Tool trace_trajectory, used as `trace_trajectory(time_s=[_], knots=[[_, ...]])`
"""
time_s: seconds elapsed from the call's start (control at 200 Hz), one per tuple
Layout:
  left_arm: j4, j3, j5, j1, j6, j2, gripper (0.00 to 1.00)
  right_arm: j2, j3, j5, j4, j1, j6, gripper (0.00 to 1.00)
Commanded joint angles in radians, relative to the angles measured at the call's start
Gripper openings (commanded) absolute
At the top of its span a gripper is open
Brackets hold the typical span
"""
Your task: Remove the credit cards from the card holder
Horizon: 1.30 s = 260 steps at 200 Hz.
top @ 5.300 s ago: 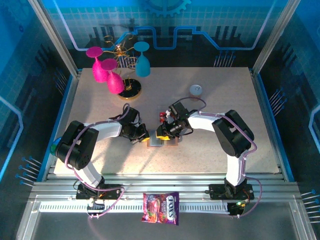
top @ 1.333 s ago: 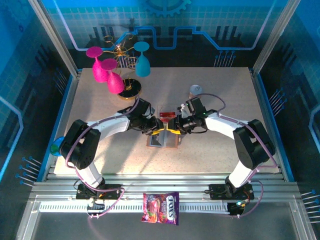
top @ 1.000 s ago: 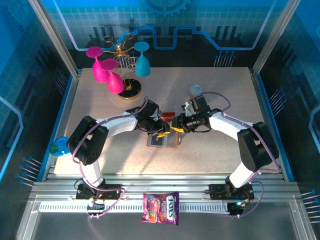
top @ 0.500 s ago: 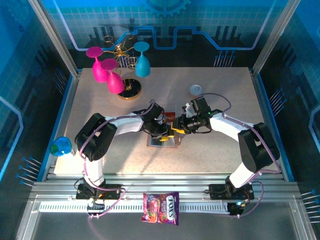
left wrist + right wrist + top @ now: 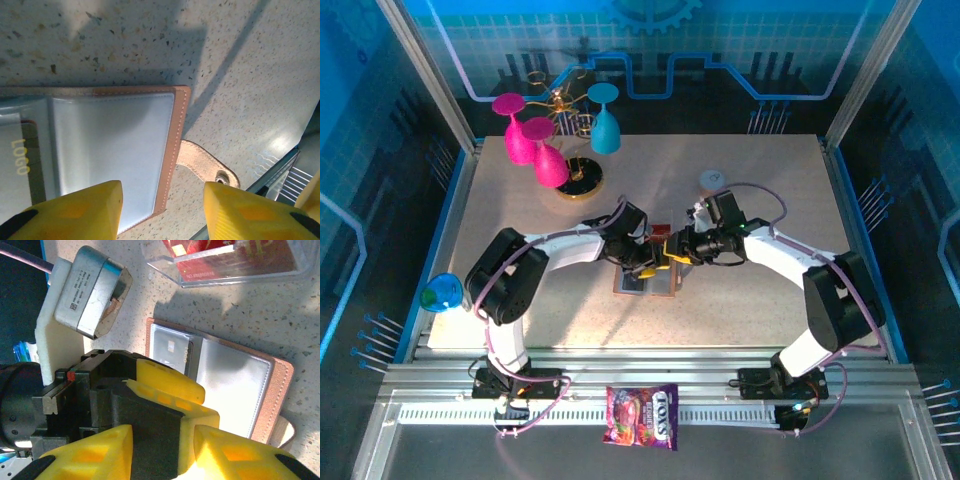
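Observation:
The card holder (image 5: 645, 284) lies open and flat on the table, a tan wallet with grey-blue clear pockets (image 5: 107, 150) and a snap tab (image 5: 207, 162). One pocket holds a dark card with "LOGO" on it (image 5: 22, 160) (image 5: 183, 356). Red credit cards (image 5: 225, 252) (image 5: 655, 233) lie in a clear plastic tray just behind the wallet. My left gripper (image 5: 648, 262) (image 5: 162, 210) hovers open over the wallet's tab-side corner, nothing between its yellow fingers (image 5: 75, 210). My right gripper (image 5: 672, 250) (image 5: 162, 455) hangs open right above the left gripper's fingers, holding nothing.
Pink glasses (image 5: 532, 140) and a blue one (image 5: 605, 122) stand on a gold stand (image 5: 580, 180) at the back left. A small white round object (image 5: 712, 180) sits behind the right arm. A candy packet (image 5: 642, 415) lies on the front rail.
My left gripper has shifted right over the wallet and its jaws have spread wider. The right gripper has risen higher above it and turned a little.

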Motion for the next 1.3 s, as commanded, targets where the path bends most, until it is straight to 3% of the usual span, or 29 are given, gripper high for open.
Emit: trace_trajectory(time_s=[0.0,0.49,1.021,1.296], knots=[[0.012,-0.004,-0.006,0.019,-0.006,-0.075,0.47,-0.011,0.008,0.003,-0.037,-0.008,-0.009,0.38],[0.033,-0.163,-0.032,0.126,-0.004,-0.197,0.42,0.087,0.063,-0.004,0.0,0.092,0.03,0.38],[0.092,-0.257,-0.003,0.183,0.005,-0.175,0.2,0.221,0.062,-0.002,0.138,0.182,0.125,0.34],[0.092,-0.267,0.019,0.201,0.026,-0.155,0.15,0.271,0.078,0.002,0.163,0.201,0.143,0.31]])
